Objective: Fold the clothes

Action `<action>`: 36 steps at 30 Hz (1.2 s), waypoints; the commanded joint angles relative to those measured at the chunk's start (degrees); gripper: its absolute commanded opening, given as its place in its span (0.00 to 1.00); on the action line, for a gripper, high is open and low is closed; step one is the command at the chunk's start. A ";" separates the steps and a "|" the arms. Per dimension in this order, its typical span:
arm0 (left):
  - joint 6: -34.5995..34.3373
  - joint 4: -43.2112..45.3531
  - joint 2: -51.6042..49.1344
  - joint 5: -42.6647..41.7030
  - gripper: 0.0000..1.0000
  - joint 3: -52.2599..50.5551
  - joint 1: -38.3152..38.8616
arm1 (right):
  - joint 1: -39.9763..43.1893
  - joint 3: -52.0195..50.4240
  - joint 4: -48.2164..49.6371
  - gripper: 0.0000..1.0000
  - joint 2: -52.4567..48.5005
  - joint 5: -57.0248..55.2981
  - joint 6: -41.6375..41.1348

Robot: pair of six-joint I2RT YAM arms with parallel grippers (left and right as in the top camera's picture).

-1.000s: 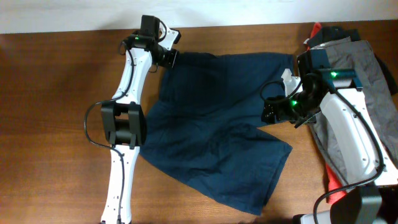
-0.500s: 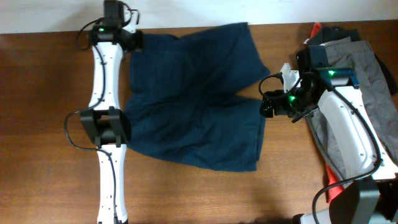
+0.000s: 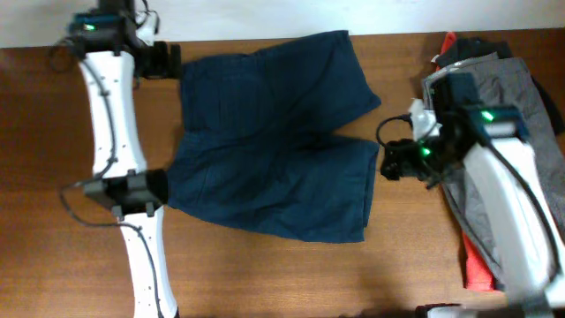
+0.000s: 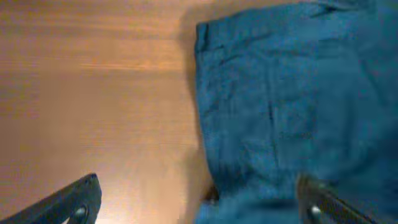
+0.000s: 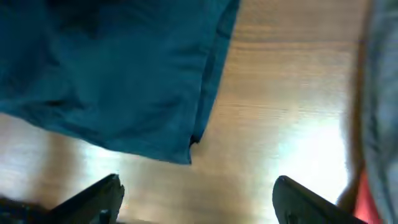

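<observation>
Navy shorts [image 3: 274,132] lie flat on the table [image 3: 53,221] between my two grippers. The waistband is toward my left and both legs reach to my right, so the long axis runs from one gripper across to the other. My left gripper [image 3: 166,60] hangs spread wide and empty at the far corner of the waistband, with the cloth just to its right. My right gripper [image 3: 390,164], likewise spread and holding nothing, sits just beside the hem of the nearer leg, cloth to its left. Each arm, I judge, is nearest its own end for the fold. Only the overhead view shows both legs splayed apart. The left wrist view shows the waistband edge and a pocket seam. The right wrist view shows the hem corner over bare wood, with a pile of other clothes [image 3: 521,97] to its right.
</observation>
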State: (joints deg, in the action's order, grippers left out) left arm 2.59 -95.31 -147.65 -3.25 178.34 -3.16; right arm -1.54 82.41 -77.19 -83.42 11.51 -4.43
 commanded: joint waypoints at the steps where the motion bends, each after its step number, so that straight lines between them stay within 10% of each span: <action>1: 1.09 -1.40 10.84 0.61 0.99 0.72 -0.26 | -0.33 1.16 -2.38 0.83 10.95 -2.10 -4.09; 7: 0.39 -1.40 24.52 -1.66 0.99 -9.16 1.05 | -0.33 0.72 -11.96 0.85 19.85 -2.10 -7.06; 16: -3.93 -0.39 43.50 2.23 0.99 -57.44 1.95 | -0.39 -17.92 -3.37 0.85 20.85 1.86 -9.92; 36: -5.77 40.52 44.48 1.44 0.99 -106.51 1.92 | -30.34 -33.14 14.01 0.88 12.81 -12.68 -33.75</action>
State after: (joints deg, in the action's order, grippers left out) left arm -2.68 -56.45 -103.70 -1.48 76.23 -1.19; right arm -30.89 50.61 -64.71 -67.22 1.28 -36.07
